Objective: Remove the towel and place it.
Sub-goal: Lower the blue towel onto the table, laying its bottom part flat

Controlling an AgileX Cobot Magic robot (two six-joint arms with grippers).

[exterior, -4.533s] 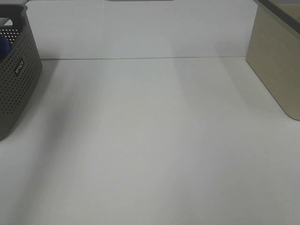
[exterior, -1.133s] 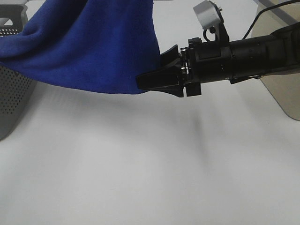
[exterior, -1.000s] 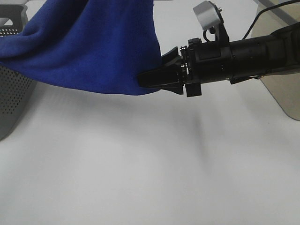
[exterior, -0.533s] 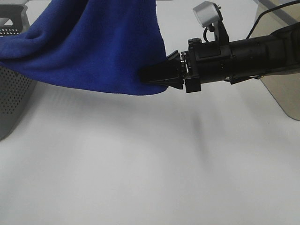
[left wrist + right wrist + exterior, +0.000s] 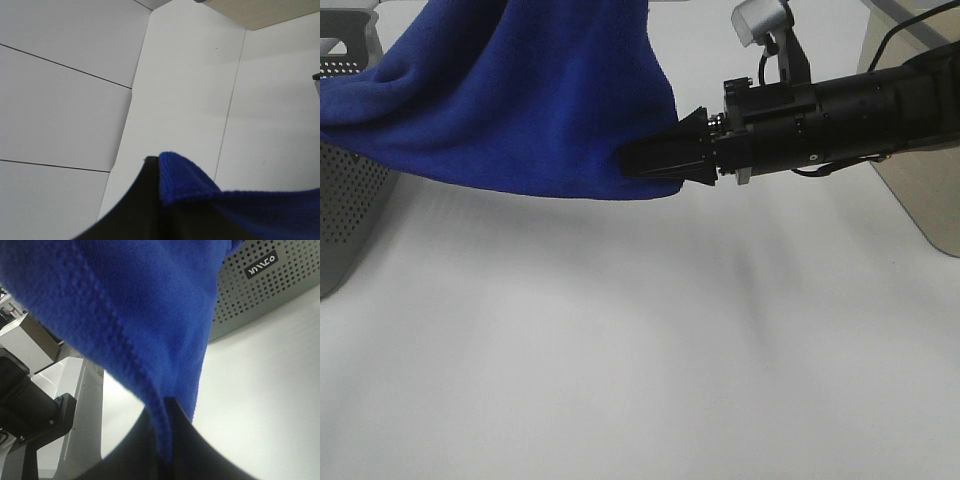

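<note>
Up and out comes the towel [image 5: 520, 100]: seconds ago only a scrap of blue was showing inside the basket [image 5: 345, 210], and now the cloth is hanging in a wide sag above the bench [image 5: 640, 350], its left end trailing over the basket's rim. The right end effector [image 5: 630, 160], which was gaping just beside the hem a second ago, is now clamping tight on the lower right corner. In its wrist view the stitched edge is running straight in between the closed fingers. The left end effector [image 5: 159, 195] is pinching another hem, out of the high camera's sight. That is looking like a two-point hold, so I'm judging the removal nearly done and the spreading and placing yet to come. Counting up: one towel, one basket, two end effectors, one beige box [image 5: 910, 190] at the far right.
</note>
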